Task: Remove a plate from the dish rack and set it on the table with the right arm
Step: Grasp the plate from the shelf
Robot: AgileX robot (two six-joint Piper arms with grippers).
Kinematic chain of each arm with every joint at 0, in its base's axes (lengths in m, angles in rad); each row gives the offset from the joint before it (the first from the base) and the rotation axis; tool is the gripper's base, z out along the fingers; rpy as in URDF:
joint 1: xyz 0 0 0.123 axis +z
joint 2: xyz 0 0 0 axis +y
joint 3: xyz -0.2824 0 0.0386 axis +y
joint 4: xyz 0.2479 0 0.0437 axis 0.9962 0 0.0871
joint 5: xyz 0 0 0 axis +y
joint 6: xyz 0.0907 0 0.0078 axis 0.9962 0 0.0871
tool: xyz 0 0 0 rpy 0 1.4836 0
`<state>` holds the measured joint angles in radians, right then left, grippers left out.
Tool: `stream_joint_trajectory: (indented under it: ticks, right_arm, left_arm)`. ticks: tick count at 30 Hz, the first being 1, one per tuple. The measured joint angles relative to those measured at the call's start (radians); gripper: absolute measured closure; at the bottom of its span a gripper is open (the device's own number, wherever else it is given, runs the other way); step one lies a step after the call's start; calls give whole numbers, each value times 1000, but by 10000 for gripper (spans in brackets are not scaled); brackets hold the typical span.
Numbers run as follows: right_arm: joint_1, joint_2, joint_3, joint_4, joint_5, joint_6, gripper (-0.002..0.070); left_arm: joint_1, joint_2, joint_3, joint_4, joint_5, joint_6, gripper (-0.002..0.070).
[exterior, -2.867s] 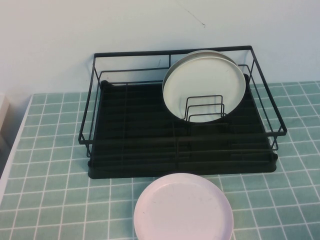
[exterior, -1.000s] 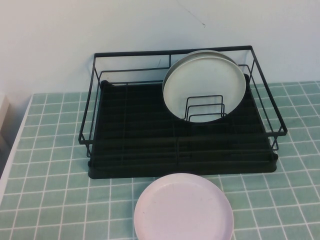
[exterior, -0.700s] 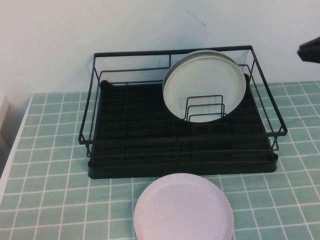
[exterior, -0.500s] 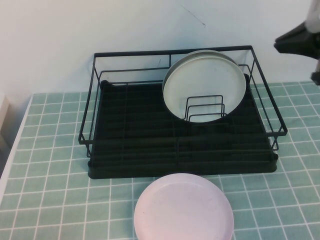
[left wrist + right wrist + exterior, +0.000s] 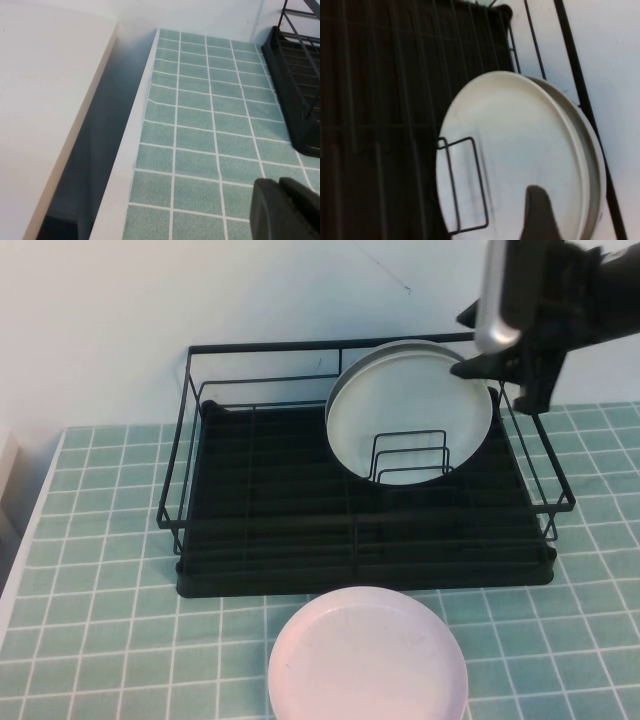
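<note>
1. The table (image 5: 90,570), a flat surface of small teal-green square tiles with white grout and a white edge, is seen beneath everything; in the left wrist view its white edge (image 5: 135,150) runs beside a pale flat surface set lower and apart from it
2. The dish rack (image 5: 260,520), a large rectangular black wire rack with tall wire sides and a black ribbed tray base, is set on the table against the pale wall; a corner of it is caught in the left wrist view (image 5: 300,100)
3. The right arm (image 5: 590,290), black with a silver-grey rounded piece, is seen at the upper right of the high view, above the rack's far right corner
4. The plate (image 5: 410,410), round, glossy and white with a shallow raised rim, is stood upright in the right rear part of the rack, leaned against a duller grey-white plate (image 5: 400,347) directly behind it, and is fronted by small upright wire dividers (image 5: 408,455); it is not gripped
5. A pale pink round plate (image 5: 367,655) is laid flat on the table just in front of the rack
6. The right gripper (image 5: 490,345) is held spread apart at the plate's upper right rim, with nothing clasped; one dark fingertip (image 5: 537,215) is seen over the plate's face
7. The left gripper (image 5: 287,210) is hung low over the table's left part, near the rack's corner; it is clenched, with nothing held
</note>
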<state>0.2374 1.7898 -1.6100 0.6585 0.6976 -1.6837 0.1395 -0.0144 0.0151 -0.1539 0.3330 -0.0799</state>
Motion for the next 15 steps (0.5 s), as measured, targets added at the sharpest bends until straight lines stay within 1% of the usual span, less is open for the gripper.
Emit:
stream_joint_trajectory:
  ticks: [5, 8, 15]
  right_arm:
    - [47, 59, -6, -33, -118, -4, 264]
    - [55, 91, -6, -33, -172, -4, 264]
    - [55, 150, -15, -33, -216, -6, 264]
  left_arm:
    - [0, 0, 0, 0, 0, 0, 678]
    - [0, 0, 0, 0, 0, 0, 678]
    - [0, 0, 0, 0, -1, 0, 678]
